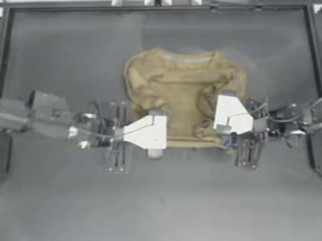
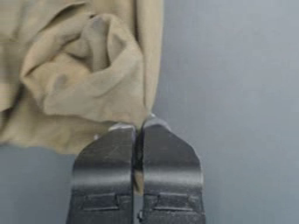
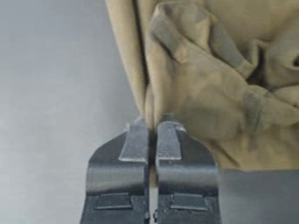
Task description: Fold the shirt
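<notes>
Currently the shirt (image 1: 179, 96) lies crumpled just above the middle of the table (image 1: 75, 52), neckband toward 12 o'clock. Left end effector (image 1: 153, 113) is pinched closed on its hem corner at 7 o'clock; right end effector (image 1: 226, 94) is clamped closed on the edge at 4 o'clock.
</notes>
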